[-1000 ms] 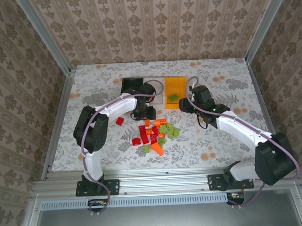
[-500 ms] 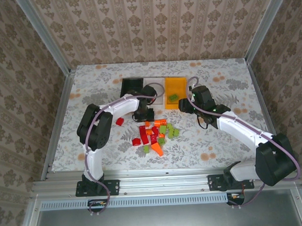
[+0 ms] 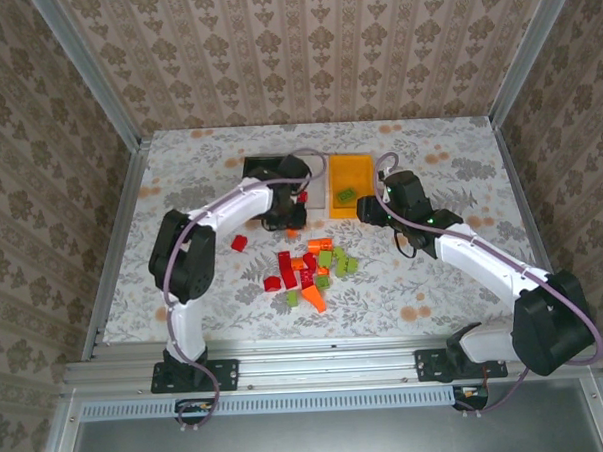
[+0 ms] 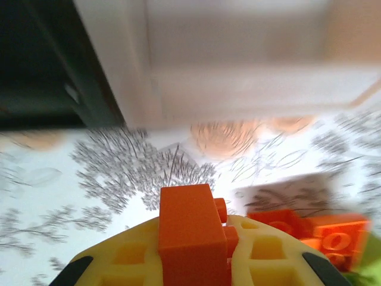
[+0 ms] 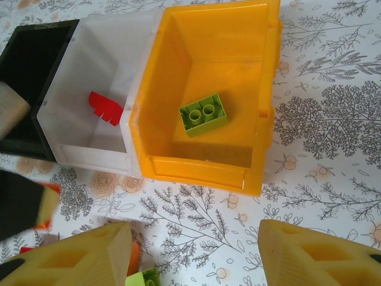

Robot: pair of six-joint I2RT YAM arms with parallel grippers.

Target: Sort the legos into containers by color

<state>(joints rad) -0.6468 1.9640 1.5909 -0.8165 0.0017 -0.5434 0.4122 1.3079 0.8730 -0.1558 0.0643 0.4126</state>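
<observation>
Firmly pinches an orange brick (image 4: pixel 190 238) in the left gripper (image 3: pixel 287 225), jaws closed on it, over the floral table (image 3: pixel 434 280) just before the black bin (image 5: pixel 27 65) and white bin (image 5: pixel 83 149). Holds the right gripper (image 5: pixel 196 256) parted and empty, near the orange-yellow bin (image 5: pixel 196 167) front wall. Shows one light green brick (image 5: pixel 203 114) on that bin's floor, one red brick (image 5: pixel 106 107) inside the white bin. Leaves the other legos (image 3: pixel 308 271) heaped nearer the arm bases, a lone red brick (image 3: pixel 238 243) off to their left.

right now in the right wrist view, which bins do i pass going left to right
black bin → white bin → orange-yellow bin
</observation>
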